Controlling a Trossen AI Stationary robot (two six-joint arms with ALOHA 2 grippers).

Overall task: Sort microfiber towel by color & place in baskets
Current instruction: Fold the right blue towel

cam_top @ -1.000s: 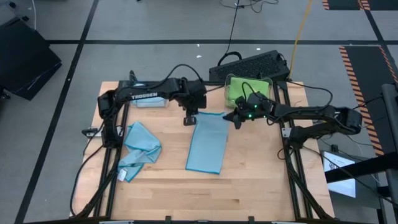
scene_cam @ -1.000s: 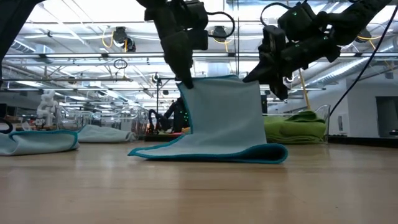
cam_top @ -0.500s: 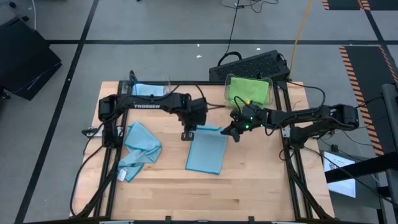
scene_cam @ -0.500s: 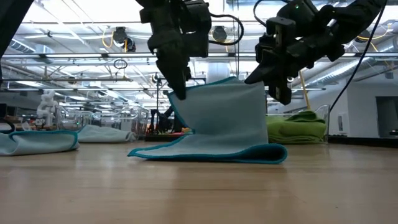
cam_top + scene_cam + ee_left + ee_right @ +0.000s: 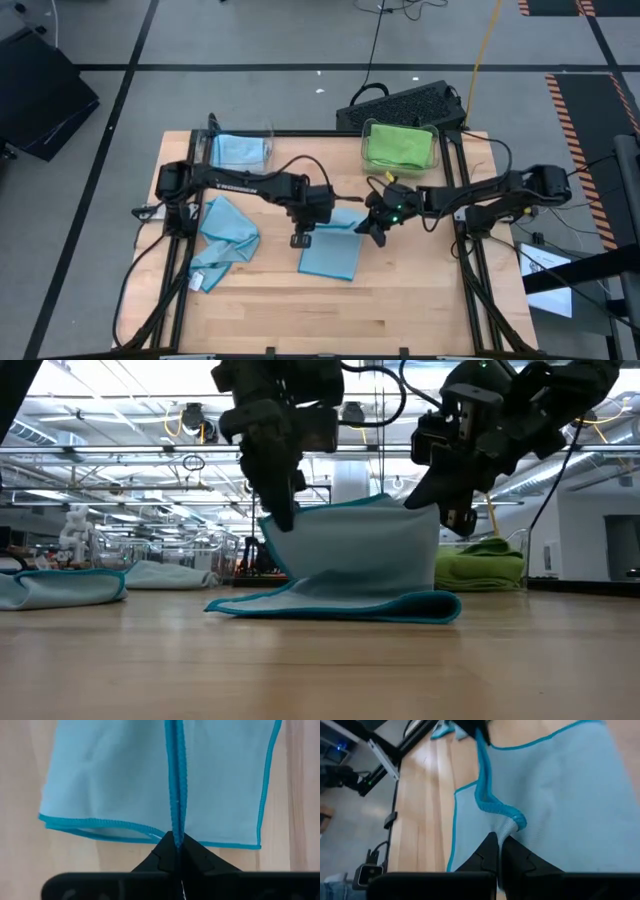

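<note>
No text, label, brand, number or sign could be read in any of the four views, except the brand name on the left arm. White lettering ran along the left arm [image 5: 235, 184], left of centre in the high view, and it read "TROSSEN".
</note>
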